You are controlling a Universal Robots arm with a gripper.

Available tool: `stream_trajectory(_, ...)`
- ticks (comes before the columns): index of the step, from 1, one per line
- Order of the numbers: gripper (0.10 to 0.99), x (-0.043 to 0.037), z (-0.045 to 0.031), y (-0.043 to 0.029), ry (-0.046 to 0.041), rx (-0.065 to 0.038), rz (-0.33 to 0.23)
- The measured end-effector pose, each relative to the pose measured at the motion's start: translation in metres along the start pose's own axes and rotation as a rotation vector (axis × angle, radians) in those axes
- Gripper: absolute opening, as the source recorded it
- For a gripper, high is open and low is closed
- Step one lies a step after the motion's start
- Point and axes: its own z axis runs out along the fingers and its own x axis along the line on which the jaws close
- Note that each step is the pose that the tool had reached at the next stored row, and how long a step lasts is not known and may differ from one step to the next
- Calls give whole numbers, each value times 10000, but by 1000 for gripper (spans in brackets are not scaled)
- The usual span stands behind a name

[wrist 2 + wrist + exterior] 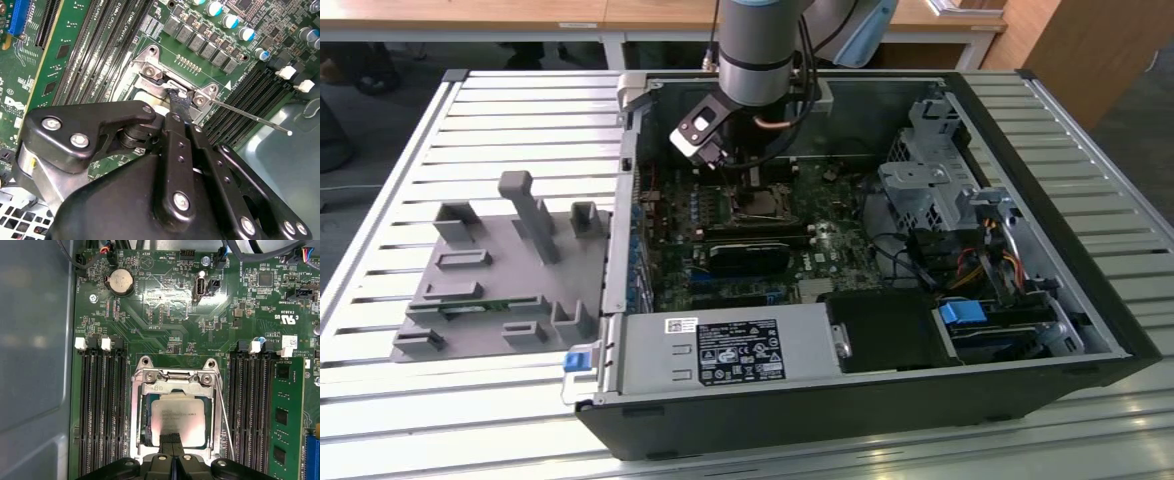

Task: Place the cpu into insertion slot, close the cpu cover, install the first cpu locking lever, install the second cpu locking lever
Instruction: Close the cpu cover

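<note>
The cpu (179, 420), a pale silver square chip, lies in the insertion slot (146, 432) on the green motherboard. The cpu cover (172, 389), a silvery frame with a square window, lies down around the chip. My gripper (171, 438) hangs right over the socket, shut with nothing between its black fingertips, which sit at the chip's edge. In the second wrist view the gripper (178, 98) tips touch the cover's edge (150, 90). A thin wire locking lever (250, 118) with a white tip sticks out away from the socket. In the exterior view the gripper (747, 182) reaches down into the open computer case above the socket (758, 206).
Memory slots (102, 410) flank the socket on both sides. A long black finned block (750, 250), a power supply (720, 350), drive cage (927, 190) and cables (987, 265) crowd the case. A grey fixture (494, 275) stands on the slatted table (400, 180) at the exterior view's left.
</note>
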Motion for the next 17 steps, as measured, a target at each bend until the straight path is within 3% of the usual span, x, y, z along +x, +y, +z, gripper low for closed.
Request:
stream_trajectory(12,106,11,18,94,3,-11,0)
stream_trajectory(17,106,13,-34,95,3,-29,-1)
